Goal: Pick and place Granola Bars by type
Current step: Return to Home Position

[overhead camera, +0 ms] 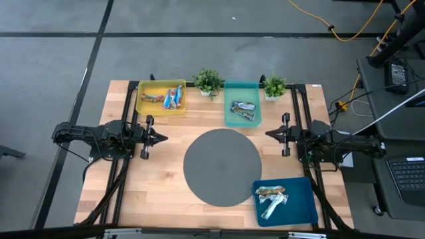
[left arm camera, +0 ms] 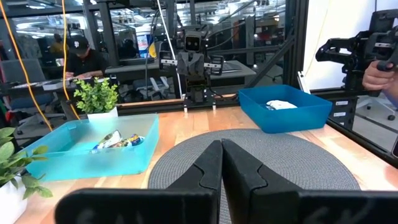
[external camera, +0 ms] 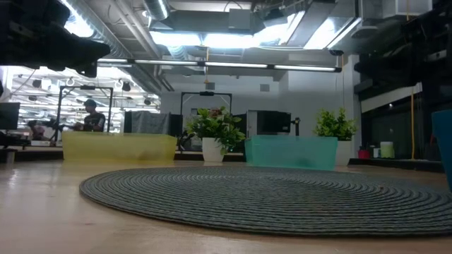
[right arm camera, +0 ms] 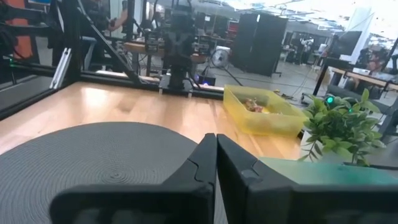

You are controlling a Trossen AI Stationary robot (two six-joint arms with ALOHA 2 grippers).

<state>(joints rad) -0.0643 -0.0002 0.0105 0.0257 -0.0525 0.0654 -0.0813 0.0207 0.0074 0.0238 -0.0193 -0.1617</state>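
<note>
The left gripper (overhead camera: pixel 164 139) hangs over the left side of the tabletop (overhead camera: pixel 159 192), its fingers pressed together; behind it the yellow bin (overhead camera: pixel 141 101) holds several granola bars (overhead camera: pixel 171 97), blue-and-white and brownish, their print too small to read from above; a potted plant (overhead camera: pixel 208 81) stands between that bin and the light green bin (overhead camera: pixel 228 118), where silvery bars (overhead camera: pixel 242 110) lie; the round grey mat (overhead camera: pixel 222 166) lies mid-table; from table height the bin walls hide every bar; near the front right corner the blue bin (overhead camera: pixel 307 209) holds pale-wrapped bars (overhead camera: pixel 272 198), heaped so I cannot count them; the right gripper (overhead camera: pixel 268 134) hangs at the right, fingers closed tip to tip.
</note>
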